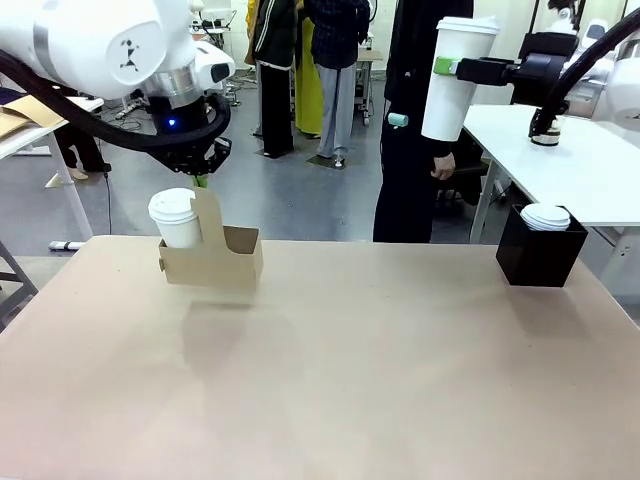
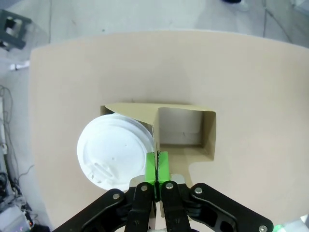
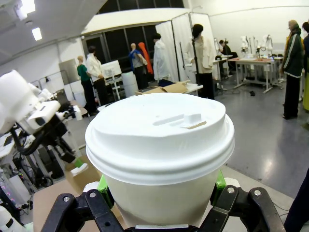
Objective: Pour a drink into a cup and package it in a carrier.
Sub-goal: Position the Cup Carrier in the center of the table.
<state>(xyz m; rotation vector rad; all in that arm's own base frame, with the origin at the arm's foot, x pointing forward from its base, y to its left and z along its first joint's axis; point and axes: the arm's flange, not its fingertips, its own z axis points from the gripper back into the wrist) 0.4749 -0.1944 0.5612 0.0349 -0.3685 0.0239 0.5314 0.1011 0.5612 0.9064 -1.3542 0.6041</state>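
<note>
Two arms are working over the table, each with one gripper. There are two white lidded cups, one cardboard carrier and one black box.

At the upper left of the front view, the left gripper points down. Its green pads are pinched tight on the upright handle panel of the carrier. The carrier hangs just above the tabletop, with its shadow below it. It has two slots. The left one holds the shorter cup, lid on, and from the left wrist the slot beside it looks bare.

A person in dark clothes stands past the far edge, near the middle.

In the upper right, the right gripper comes in sideways and is clamped round the tall cup just under its domed lid. It holds the cup upright in the air, well apart from the carrier.

Lower right, the black box sits on the table with a white lid showing at its top.
</note>
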